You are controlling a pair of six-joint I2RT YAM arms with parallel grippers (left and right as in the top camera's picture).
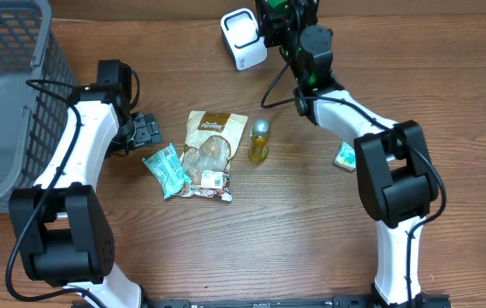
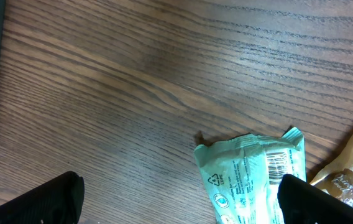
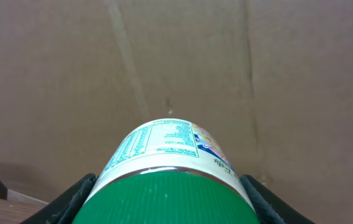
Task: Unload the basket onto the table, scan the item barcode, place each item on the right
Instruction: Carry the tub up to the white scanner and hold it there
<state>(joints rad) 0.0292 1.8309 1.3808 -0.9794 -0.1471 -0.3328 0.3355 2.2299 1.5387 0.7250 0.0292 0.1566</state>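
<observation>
My left arm bends low over the table, my left gripper (image 1: 146,130) spread wide and holding nothing, while my right arm stretches to the far edge, my right gripper (image 1: 281,19) clamped around a green-lidded jar (image 3: 164,149).

Matt wood-grain table (image 2: 133,81), glossy crinkled teal wrapper (image 2: 251,171), ribbed green plastic lid (image 3: 173,199)

Green-lidded jar (image 3: 171,186) beside white scanner (image 1: 243,39)
</observation>
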